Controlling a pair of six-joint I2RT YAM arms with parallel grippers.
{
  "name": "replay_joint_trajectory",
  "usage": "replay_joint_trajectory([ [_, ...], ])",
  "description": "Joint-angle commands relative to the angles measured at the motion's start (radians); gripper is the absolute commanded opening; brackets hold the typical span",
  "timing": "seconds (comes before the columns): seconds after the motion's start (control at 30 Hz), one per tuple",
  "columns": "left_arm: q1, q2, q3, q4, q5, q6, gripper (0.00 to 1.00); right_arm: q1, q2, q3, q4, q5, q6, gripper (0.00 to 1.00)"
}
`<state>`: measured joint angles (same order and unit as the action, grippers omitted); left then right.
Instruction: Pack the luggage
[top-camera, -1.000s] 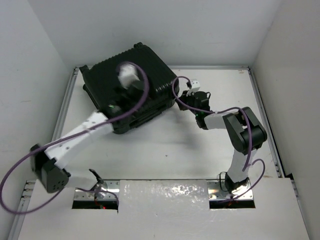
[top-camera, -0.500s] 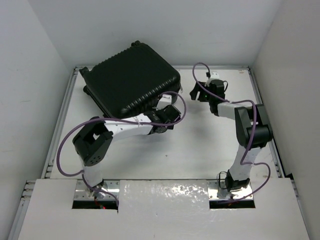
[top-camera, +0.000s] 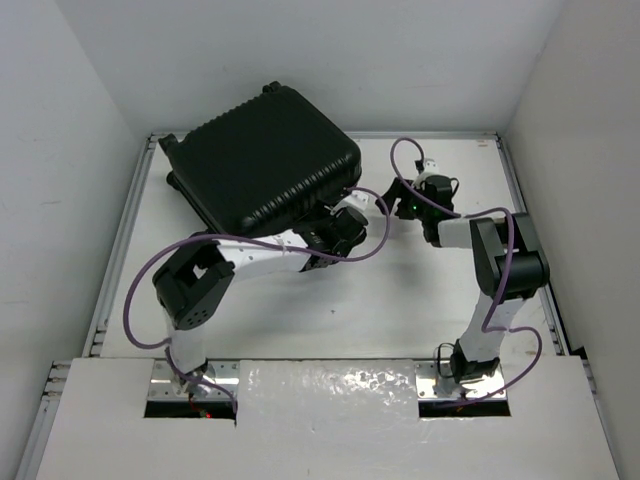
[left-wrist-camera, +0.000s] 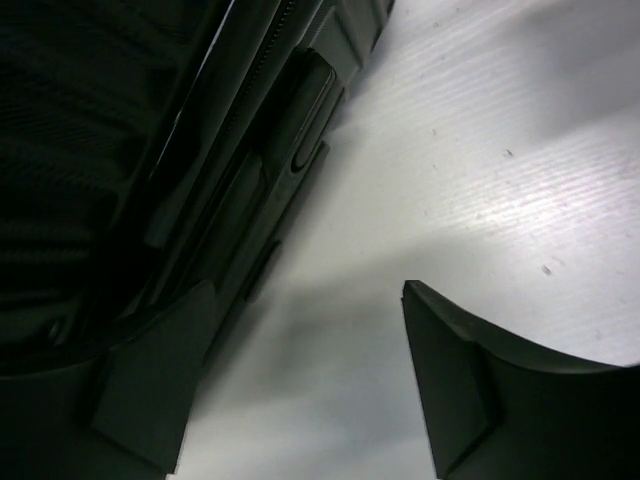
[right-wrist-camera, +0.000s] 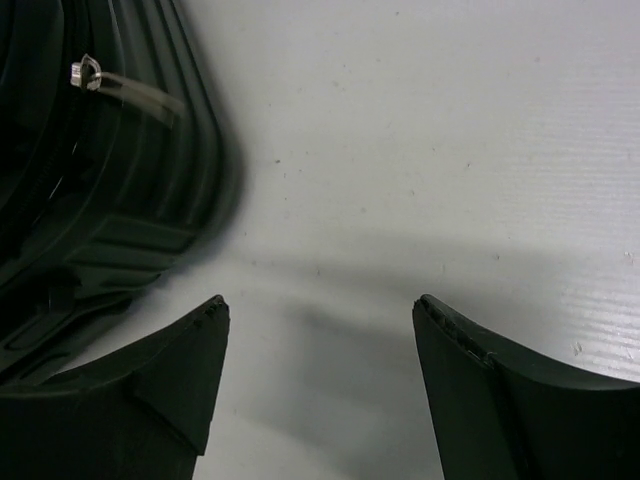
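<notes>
The luggage (top-camera: 262, 155), a black ribbed hard-shell suitcase, lies shut at the back left of the table. My left gripper (top-camera: 350, 222) sits low by its near right corner. In the left wrist view the suitcase's side (left-wrist-camera: 200, 150), with its zip and recessed handle, fills the left, and my left gripper (left-wrist-camera: 305, 290) is open over bare white table. My right gripper (top-camera: 398, 193) hovers just right of the suitcase's right edge. In the right wrist view it (right-wrist-camera: 320, 300) is open over the table, with the suitcase corner (right-wrist-camera: 110, 150) and a zip pull (right-wrist-camera: 90, 72) at the left.
The white table (top-camera: 400, 290) is boxed in by white walls with a metal rail (top-camera: 525, 230) along the right side. Purple cables (top-camera: 150, 290) loop off both arms. A white panel (top-camera: 330, 390) covers the near edge between the arm bases.
My left arm has swung off the suitcase's top down to its near right corner. My right gripper has opened and drawn a little away from the suitcase's right edge.
</notes>
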<state>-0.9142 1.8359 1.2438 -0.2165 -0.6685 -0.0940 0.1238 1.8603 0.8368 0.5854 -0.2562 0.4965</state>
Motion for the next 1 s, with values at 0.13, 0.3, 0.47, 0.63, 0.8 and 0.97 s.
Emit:
replay_joint_trajectory([
  [0.13,0.078,0.100,0.043,0.088,0.070,0.131,0.59,-0.009,-0.113,-0.030,0.083,-0.035,0.013,0.73],
  [0.3,0.090,0.196,0.092,0.059,0.029,0.106,0.58,-0.010,-0.162,-0.062,0.099,-0.043,0.017,0.73],
  [0.47,0.103,0.244,0.112,0.034,0.089,0.111,0.20,-0.010,-0.220,-0.091,0.120,-0.063,0.033,0.72],
  [0.63,0.080,0.234,0.068,0.048,0.167,0.111,0.00,-0.013,-0.269,-0.119,0.114,-0.060,0.030,0.73],
  [0.8,0.072,0.131,-0.055,0.065,0.306,0.051,0.00,-0.018,-0.325,-0.143,0.071,-0.074,0.033,0.73],
  [0.97,0.064,-0.024,-0.210,0.025,0.365,-0.160,0.00,-0.018,-0.352,-0.163,0.014,-0.091,0.034,0.72],
])
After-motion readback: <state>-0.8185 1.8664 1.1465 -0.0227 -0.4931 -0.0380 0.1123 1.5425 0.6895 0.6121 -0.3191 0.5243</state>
